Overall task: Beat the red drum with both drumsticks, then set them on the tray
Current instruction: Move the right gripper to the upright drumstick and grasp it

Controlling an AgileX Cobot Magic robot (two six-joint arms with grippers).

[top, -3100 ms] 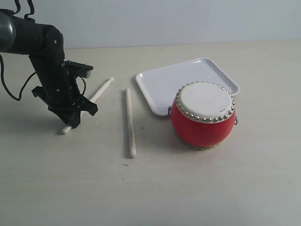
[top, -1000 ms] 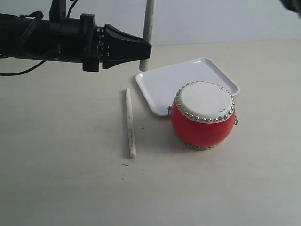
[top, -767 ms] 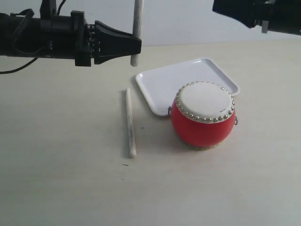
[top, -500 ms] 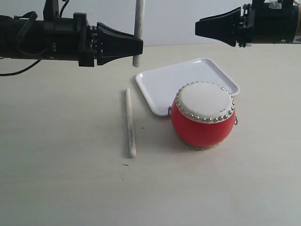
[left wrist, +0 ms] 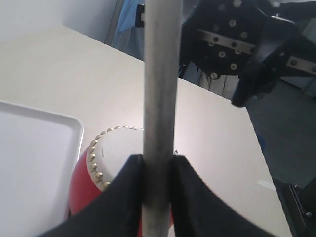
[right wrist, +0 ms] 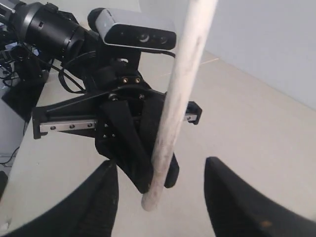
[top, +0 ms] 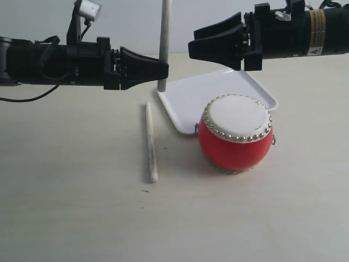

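My left gripper (top: 162, 69) is shut on one drumstick (top: 164, 38) and holds it upright in the air above the tray's (top: 188, 101) left corner. In the left wrist view the stick (left wrist: 160, 89) sits clamped between the jaws. My right gripper (top: 192, 46) is open, a little higher than the left gripper's tips and just right of the held stick, jaws facing it. In the right wrist view the stick (right wrist: 180, 98) hangs just ahead of its spread fingers (right wrist: 106, 197). The other drumstick (top: 151, 142) lies on the table left of the red drum (top: 235, 134).
The drum stands on the table at the tray's near edge and hides part of it. Both arms stretch level above the table, tips nearly meeting. The left wrist's camera (top: 87, 10) sticks up from its arm.
My right gripper has come in from the right toward the held drumstick and its jaws have spread. The left gripper has lifted the stick and turned it upright.
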